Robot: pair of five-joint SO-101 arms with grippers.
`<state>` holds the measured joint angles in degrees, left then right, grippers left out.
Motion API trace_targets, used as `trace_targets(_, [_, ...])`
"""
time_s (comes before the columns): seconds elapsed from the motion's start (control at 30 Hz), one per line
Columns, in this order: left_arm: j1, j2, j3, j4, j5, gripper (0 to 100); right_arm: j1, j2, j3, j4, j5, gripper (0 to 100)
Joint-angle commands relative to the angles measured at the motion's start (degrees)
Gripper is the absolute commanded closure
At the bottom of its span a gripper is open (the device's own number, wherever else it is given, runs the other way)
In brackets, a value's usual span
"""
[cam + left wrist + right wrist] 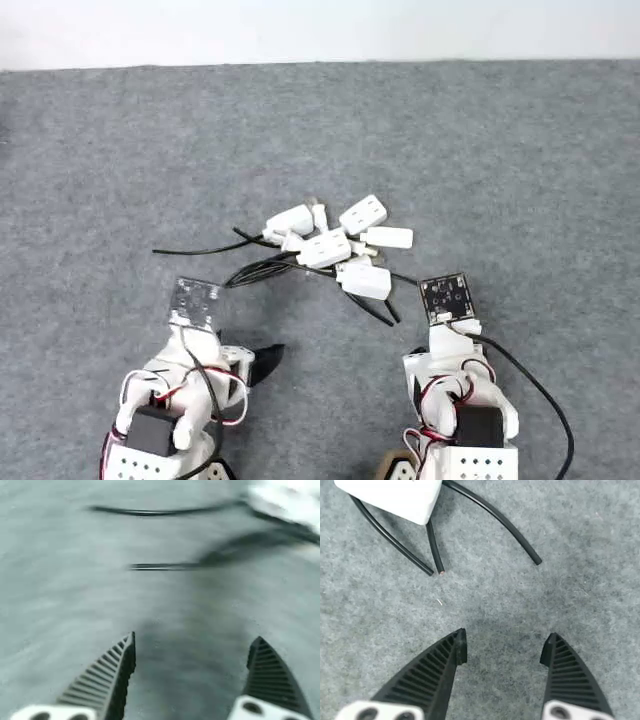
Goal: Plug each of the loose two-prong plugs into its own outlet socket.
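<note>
Left end effector [195, 640] and right end effector [506, 635] both released, empty; tangled cords [200, 249] may drag neighbouring plugs [325, 248] when 1 is lifted off the worktop [520, 150].

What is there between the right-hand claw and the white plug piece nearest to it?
In the right wrist view, grey mat and the loose ends of black cords lie between the right gripper and the white piece.

White cluster [290, 502] blurred, cut by the edge (black cords [160, 512] smeared too), white block [395, 497] half cropped
</note>
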<state>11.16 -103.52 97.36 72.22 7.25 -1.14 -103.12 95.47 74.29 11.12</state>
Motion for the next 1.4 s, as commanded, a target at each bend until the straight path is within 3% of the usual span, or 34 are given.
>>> trace_targets(0.0, [-1.85,-0.97,-1.01,0.35,-0.18,66,-0.22,-0.48,0.97,0.48,-0.18,76.0])
trace_targets(0.2, [-13.45,-0.97,-1.01,0.35,-0.26,66,-0.22,-0.48,0.97,0.48,-0.18,76.0])
trace_targets(1.37, [-13.54,-0.97,-1.01,0.35,-0.26,66,-0.22,-0.48,0.97,0.48,-0.18,76.0])
